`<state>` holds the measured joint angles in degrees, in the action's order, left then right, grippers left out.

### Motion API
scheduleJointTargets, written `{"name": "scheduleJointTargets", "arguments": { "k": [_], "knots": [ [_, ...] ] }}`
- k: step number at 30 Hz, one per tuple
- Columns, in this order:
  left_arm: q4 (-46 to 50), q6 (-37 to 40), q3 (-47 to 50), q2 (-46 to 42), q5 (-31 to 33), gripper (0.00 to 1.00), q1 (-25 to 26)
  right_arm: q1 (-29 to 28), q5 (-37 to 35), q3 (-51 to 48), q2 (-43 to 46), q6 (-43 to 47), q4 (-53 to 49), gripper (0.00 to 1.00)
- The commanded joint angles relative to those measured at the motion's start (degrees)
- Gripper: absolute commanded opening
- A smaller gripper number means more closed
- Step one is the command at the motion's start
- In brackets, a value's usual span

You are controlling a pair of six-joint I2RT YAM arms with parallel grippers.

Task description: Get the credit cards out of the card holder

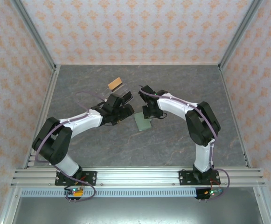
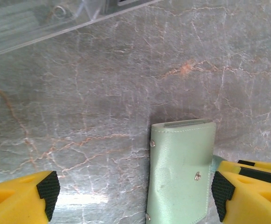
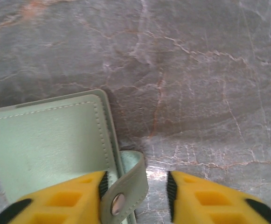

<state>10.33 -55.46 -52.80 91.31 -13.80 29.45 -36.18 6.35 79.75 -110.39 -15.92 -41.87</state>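
While the overhead camera takes in both arms reaching from the near rail across the grey marbled table (image 1: 172,149), it gives the card holder (image 1: 143,122) as little more than a pale green patch lying flat near the table's middle. It sits between the left gripper (image 1: 120,105) and the right gripper (image 1: 152,112), both low beside it. Farther back, the same view has a clear tray (image 1: 116,86) with a tan piece in it, well apart from the holder.

The wrist cameras supply the detail. From the left wrist, the left gripper (image 2: 135,193) has its yellow fingers spread wide, nothing clamped. The card holder (image 2: 182,172) lies on the table between them, close against the black pad at the right of that view. Beyond it runs the clear tray's edge (image 2: 56,21). From the right wrist, the right gripper (image 3: 136,186) has its jaws apart. The holder's tab (image 3: 126,184) stands between them against one pad, with a gap to the other.

The card holder (image 3: 46,144) is closed, sage green and smooth, with pale stitching along its border. Small metal snaps dot its cover, and another sits on the curled tab.
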Motion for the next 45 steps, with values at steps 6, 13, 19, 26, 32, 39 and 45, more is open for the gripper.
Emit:
{"name": "scheduleJointTargets", "arguments": {
  "k": [6, 13, 19, 26, 32, 39, 45],
  "knots": [
    [3.85, 1.31, 1.45, -2.68, 3.46, 0.94, -1.64, -0.11, 0.26, 2.39, 0.66, 1.13, -3.78, 0.05],
    [7.67, 4.21, 1.73, -6.47, 6.45, 1.0, -2.95, -0.03, 7.95, 1.7, 10.05, 2.07, -2.31, 0.02],
    [8.67, 4.88, 2.24, -9.52, 8.5, 1.0, -3.86, -0.09, 18.86, 1.94, 12.75, 3.98, -0.8, 0.02],
    [5.69, 5.82, 3.23, -11.17, 5.72, 0.99, -4.01, -0.04, 16.82, 2.43, 11.2, 3.82, -1.14, 0.01],
    [1.03, 7.59, 1.43, -8.38, -0.5, 0.84, -1.55, 2.63, 10.06, -0.39, 11.78, 1.75, -1.3, 0.01],
    [0.24, 7.52, -4.48, -0.27, -1.51, 0.62, 3.43, 6.62, 6.84, -6.53, 12.93, 0.66, 1.0, 0.01],
    [-1.57, 7.21, -10.88, 8.02, -5.04, 0.37, 6.51, 9.56, 6.22, -11.22, 12.98, -1.44, 4.3, 0.01]
  ]
}}
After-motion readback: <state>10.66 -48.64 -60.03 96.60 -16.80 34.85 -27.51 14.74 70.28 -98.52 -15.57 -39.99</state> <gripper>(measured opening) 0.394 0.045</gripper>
